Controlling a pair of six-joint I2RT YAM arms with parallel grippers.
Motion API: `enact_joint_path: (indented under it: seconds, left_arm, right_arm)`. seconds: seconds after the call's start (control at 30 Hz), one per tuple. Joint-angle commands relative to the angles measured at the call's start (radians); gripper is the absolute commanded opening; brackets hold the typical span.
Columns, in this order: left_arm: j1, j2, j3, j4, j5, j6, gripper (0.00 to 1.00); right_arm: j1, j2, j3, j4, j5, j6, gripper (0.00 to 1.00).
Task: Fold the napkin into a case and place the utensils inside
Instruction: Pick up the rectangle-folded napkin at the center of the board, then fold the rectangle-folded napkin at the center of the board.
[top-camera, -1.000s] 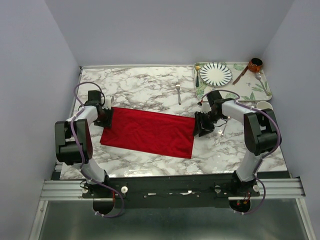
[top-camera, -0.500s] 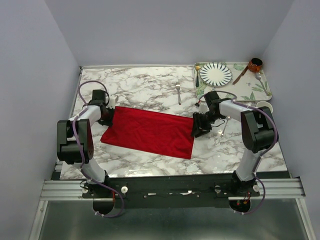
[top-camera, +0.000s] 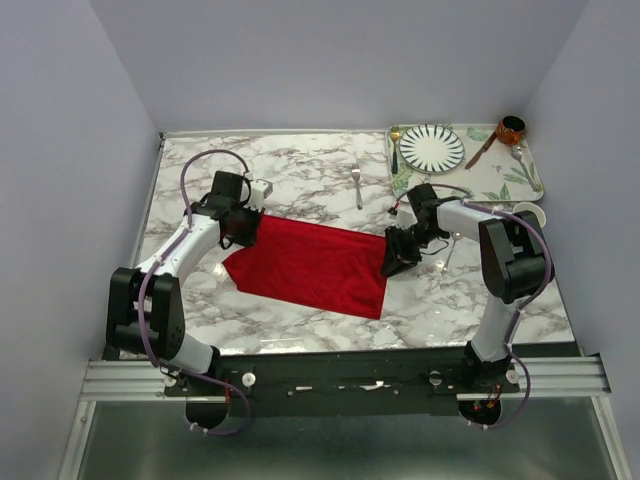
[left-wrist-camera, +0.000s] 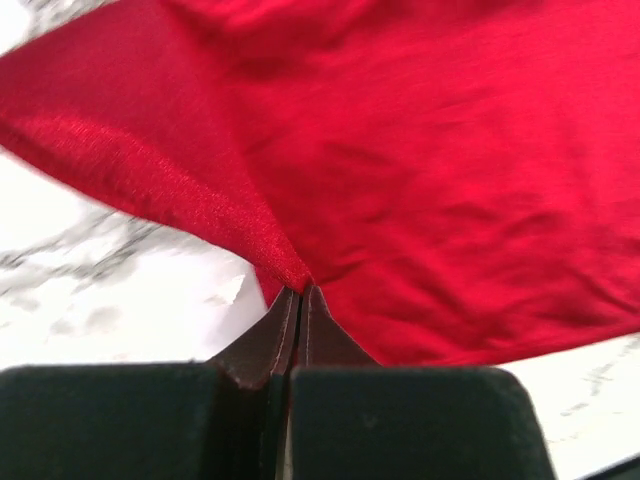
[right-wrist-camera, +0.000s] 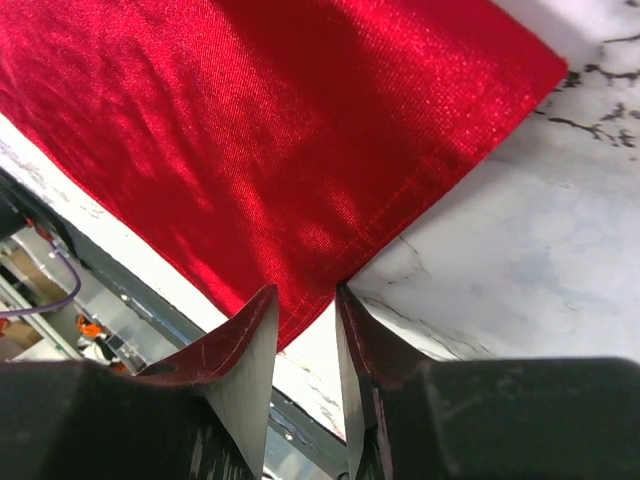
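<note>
Now we see the napkin (top-camera: 312, 268) lying on the worktop (top-camera: 300, 165) as a red rectangle, with its long side running left to right. The left jaws are closed on the napkin at the middle of its left edge. In the left wrist view the cloth gathers to a point exactly where the two tips meet, and a fold rises from there. We judge that the edge is held in this way so that this end can be carried over the rest of the cloth for the fold. The right jaws stand open at the napkin's right edge, close to its near-right corner. In the right wrist view the hem passes between the two tips and they do not press it yet. This position seems chosen to take the other end, so that the cloth is kept straight while it is folded. The fork (top-camera: 356, 185) lies just beyond the napkin's far edge, apart from the cloth, so it waits there for the finished case. The tray (top-camera: 528, 182) with the striped plate (top-camera: 432, 148) stands well beyond the napkin's far-right corner. Between the napkin's far edge and the fork only a narrow band of marble is free. The napkin's near edge lies close to the rim of the worktop, so a fold along the cloth's own length has the most room.
</note>
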Motion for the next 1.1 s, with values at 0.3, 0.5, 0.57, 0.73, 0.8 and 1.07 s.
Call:
enact_joint_path:
  seconds: [0.3, 0.5, 0.57, 0.73, 0.8, 1.07]
  left_arm:
    - [-0.297, 0.094, 0.083, 0.063, 0.291, -0.2, 0.0]
    - [-0.386, 0.211, 0.138, 0.159, 0.357, -0.303, 0.0]
    - [-0.418, 0.241, 0.16, 0.196, 0.375, -0.344, 0.0]
    - [-0.47, 0.308, 0.189, 0.273, 0.375, -0.399, 0.0]
    - [-0.481, 0.33, 0.198, 0.295, 0.372, -0.418, 0.0]
    - [-0.518, 0.357, 0.216, 0.293, 0.404, -0.412, 0.45]
  right_arm:
    - [0.013, 0.068, -0.023, 0.031, 0.058, -0.031, 0.36]
    - [0.015, 0.067, -0.014, 0.02, 0.041, -0.037, 0.35]
    - [0.015, 0.065, -0.019, 0.02, 0.037, -0.036, 0.36]
    - [0.015, 0.061, -0.023, 0.017, 0.037, -0.039, 0.35]
    - [0.015, 0.062, -0.02, 0.016, 0.029, -0.039, 0.35]
    - [0.016, 0.068, -0.014, 0.01, 0.026, -0.044, 0.34]
